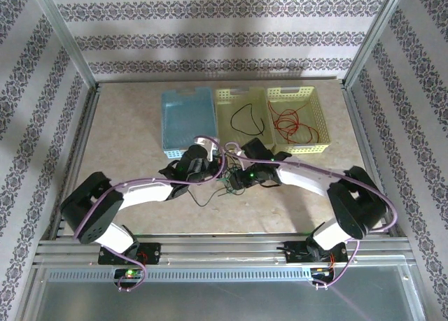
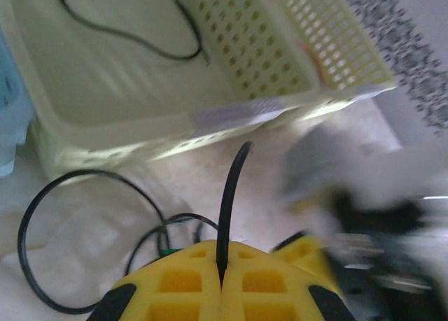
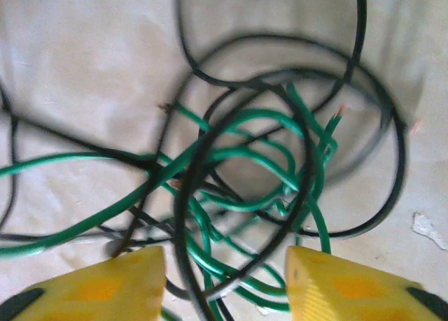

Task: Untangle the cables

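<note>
A tangle of green cable (image 1: 225, 188) and black cable (image 1: 210, 195) lies on the table between my two grippers. My left gripper (image 2: 222, 254) is shut on a black cable (image 2: 227, 195), which rises straight out from between its yellow fingers. That gripper (image 1: 199, 168) sits just in front of the baskets. My right gripper (image 3: 224, 279) is open, its fingers (image 3: 105, 282) on either side of the green cable (image 3: 245, 153) and black cable loops (image 3: 189, 188). From above it (image 1: 238, 177) hovers over the tangle. A red cable (image 1: 290, 125) lies in the right yellow basket.
Three baskets stand in a row at the back: blue (image 1: 168, 125), pale green (image 1: 224, 97) holding another black cable (image 1: 243, 118), and yellow (image 1: 318, 111). The pale green basket's wall (image 2: 140, 132) is close ahead of the left gripper. The blurred right arm (image 2: 371, 195) is beside it.
</note>
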`<act>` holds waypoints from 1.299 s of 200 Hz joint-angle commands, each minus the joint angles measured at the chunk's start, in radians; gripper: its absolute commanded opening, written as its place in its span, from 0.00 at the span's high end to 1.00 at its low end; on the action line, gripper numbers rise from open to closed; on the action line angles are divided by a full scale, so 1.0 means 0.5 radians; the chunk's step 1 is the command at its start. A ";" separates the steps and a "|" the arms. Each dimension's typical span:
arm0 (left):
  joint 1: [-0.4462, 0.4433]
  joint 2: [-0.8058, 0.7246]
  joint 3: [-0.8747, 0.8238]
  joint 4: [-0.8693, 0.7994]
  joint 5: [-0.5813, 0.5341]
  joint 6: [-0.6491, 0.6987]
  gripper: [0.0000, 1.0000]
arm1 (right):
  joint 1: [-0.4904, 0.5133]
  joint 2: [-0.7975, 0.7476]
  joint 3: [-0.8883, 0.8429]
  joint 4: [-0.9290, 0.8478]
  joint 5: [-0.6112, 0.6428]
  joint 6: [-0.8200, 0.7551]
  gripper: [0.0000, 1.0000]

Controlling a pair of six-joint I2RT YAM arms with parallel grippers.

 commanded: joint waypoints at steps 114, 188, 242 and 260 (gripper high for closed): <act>0.018 -1.155 0.307 -0.830 -0.383 0.518 1.00 | -0.393 0.034 -0.161 0.023 0.078 0.266 1.00; 0.018 -1.414 0.648 -0.937 -0.667 0.878 1.00 | -0.475 0.024 -0.201 0.022 0.084 0.303 1.00; 0.018 -1.482 0.815 -1.053 -0.902 1.172 1.00 | -0.542 -0.010 -0.239 0.031 0.097 0.346 1.00; 0.018 -1.548 0.838 -1.026 -1.012 1.250 1.00 | -0.579 -0.024 -0.257 0.034 0.107 0.376 1.00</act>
